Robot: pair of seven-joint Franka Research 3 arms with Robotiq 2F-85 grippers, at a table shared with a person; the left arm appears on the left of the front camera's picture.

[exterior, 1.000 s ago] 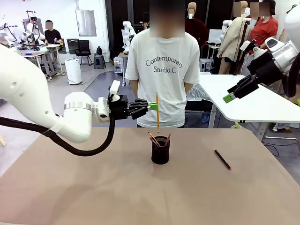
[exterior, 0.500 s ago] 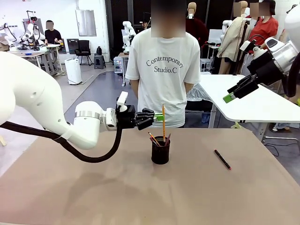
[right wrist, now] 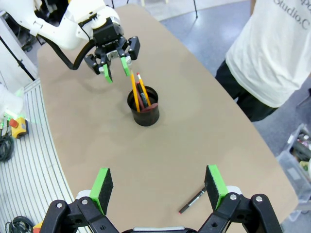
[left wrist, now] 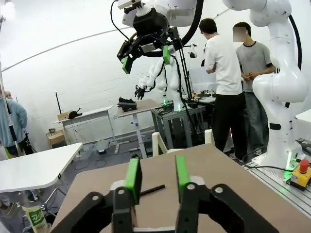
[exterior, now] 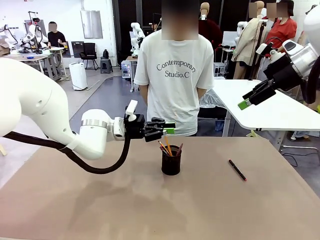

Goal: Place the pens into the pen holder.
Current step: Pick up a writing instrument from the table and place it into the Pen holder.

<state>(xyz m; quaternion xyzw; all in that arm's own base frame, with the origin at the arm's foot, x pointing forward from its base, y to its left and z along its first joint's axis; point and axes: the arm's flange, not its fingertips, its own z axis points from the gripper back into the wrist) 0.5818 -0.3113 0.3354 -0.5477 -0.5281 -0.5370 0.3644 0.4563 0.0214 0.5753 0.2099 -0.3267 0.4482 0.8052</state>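
Observation:
The black mesh pen holder (exterior: 171, 162) stands mid-table with several pens in it, among them a yellow-orange pencil (exterior: 168, 145) leaning against its rim. Just above and left of the cup, my left gripper (exterior: 167, 131) is open with nothing between its green pads (left wrist: 132, 174). From the right wrist I see the same cup (right wrist: 144, 109), the pencil (right wrist: 134, 91) and the left gripper (right wrist: 116, 66) over them. A black pen with a red tip (exterior: 237, 170) lies flat on the table to the right (right wrist: 193, 200). My right gripper (exterior: 249, 100) hangs open high at the right, empty (right wrist: 159, 182).
A person in a white T-shirt (exterior: 172, 75) stands at the far edge of the brown table (exterior: 100, 200), hands behind the back. A white side table (exterior: 270, 110) sits beyond the right end. Bare tabletop lies all around the cup.
My left gripper came down and right over the cup with the pencil, then opened. The pencil dropped into the holder. The right arm has not moved.

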